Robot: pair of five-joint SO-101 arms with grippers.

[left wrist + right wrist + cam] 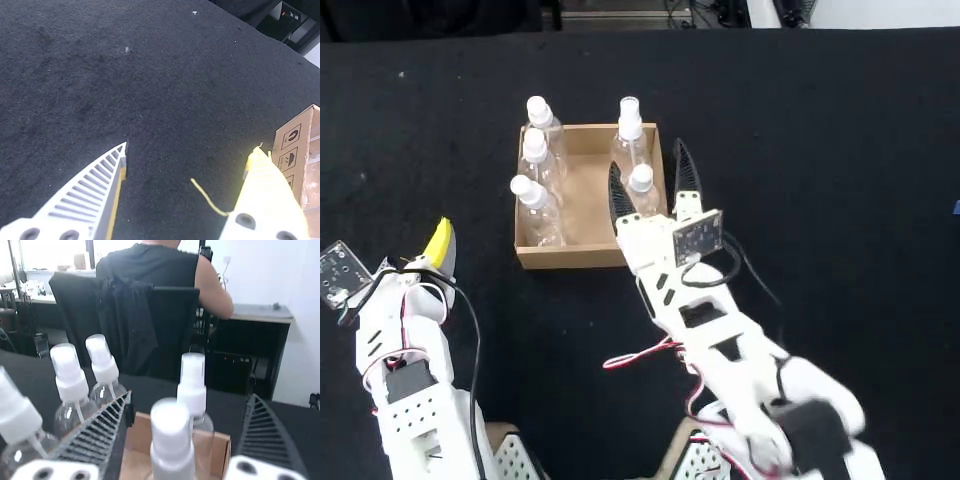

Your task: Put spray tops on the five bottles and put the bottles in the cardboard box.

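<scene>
The cardboard box [588, 256] stands mid-table with several clear bottles in it, each with a white spray top. Three stand along its left side [535, 150] and two on its right [630, 125]. My right gripper [646, 156] is open over the box's right side, its black fingers [617, 198] either side of the nearer right bottle [642, 185] without gripping it. In the right wrist view that bottle's spray top [170, 432] rises between the open fingers of the gripper [191, 396]. My left gripper [425, 245] is open and empty over bare cloth left of the box [300, 150].
Black cloth [840, 150] covers the whole table. Red and white cables [640, 355] trail beside the right arm near the front edge. A dark chair [150, 325] and a person stand beyond the table's far side.
</scene>
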